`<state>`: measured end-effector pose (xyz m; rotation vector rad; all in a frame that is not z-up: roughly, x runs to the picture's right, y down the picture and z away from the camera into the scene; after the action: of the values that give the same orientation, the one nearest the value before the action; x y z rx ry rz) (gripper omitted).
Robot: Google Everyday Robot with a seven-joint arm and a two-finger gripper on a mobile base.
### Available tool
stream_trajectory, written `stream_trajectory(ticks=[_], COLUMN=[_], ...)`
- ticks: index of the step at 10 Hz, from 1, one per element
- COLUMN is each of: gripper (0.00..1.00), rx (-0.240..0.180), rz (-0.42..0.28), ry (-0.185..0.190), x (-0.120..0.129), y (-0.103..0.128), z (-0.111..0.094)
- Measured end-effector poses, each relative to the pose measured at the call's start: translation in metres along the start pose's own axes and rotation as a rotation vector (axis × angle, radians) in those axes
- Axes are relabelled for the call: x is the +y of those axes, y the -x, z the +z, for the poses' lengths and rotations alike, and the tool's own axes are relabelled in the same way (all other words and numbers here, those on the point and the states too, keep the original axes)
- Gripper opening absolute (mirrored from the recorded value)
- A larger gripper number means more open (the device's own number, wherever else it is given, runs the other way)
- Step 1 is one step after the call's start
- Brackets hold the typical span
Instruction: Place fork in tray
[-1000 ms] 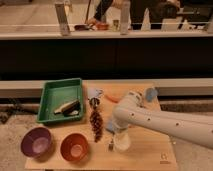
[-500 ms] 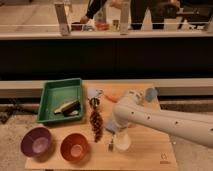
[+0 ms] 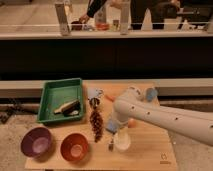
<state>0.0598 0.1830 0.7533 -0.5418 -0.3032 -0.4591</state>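
The tool (image 3: 120,140) hangs low over the front middle of the wooden surface (image 3: 150,152), right where it was half a second ago, and the arm (image 3: 165,117) has barely shifted. Clenched or released? I can't tell from here. The green tray (image 3: 52,95) sits back left, same spot, with a tan-and-dark object (image 3: 67,107) lying in it. The fork I can't pick out for sure. The purple bowl (image 3: 36,141) and orange bowl (image 3: 75,146) haven't budged.
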Motion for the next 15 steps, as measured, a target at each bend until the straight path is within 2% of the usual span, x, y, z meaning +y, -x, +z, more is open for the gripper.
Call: stream_trajectory(ticks=[2, 4, 5, 6, 7, 9, 11, 13, 15], gripper=[0.8, 0.8, 0.8, 0.8, 0.8, 0.8, 0.8, 0.8, 0.8], rx=[0.002, 0.021, 0.037, 0.053, 0.057, 0.068, 0.071, 0.053, 0.026], rz=[-0.093, -0.203, -0.258, -0.303, -0.338, -0.369, -0.428, -0.532, -0.656], ry=[-0.004, 0.045, 0.081, 0.122, 0.143, 0.126, 0.081, 0.051, 0.05], x=[-0.004, -0.008, -0.008, -0.008, -0.009, -0.011, -0.017, -0.021, -0.021], y=[-0.002, 0.001, 0.002, 0.002, 0.004, 0.001, 0.003, 0.005, 0.009], z=[-0.004, -0.006, -0.006, -0.006, -0.007, -0.012, -0.018, -0.021, -0.016])
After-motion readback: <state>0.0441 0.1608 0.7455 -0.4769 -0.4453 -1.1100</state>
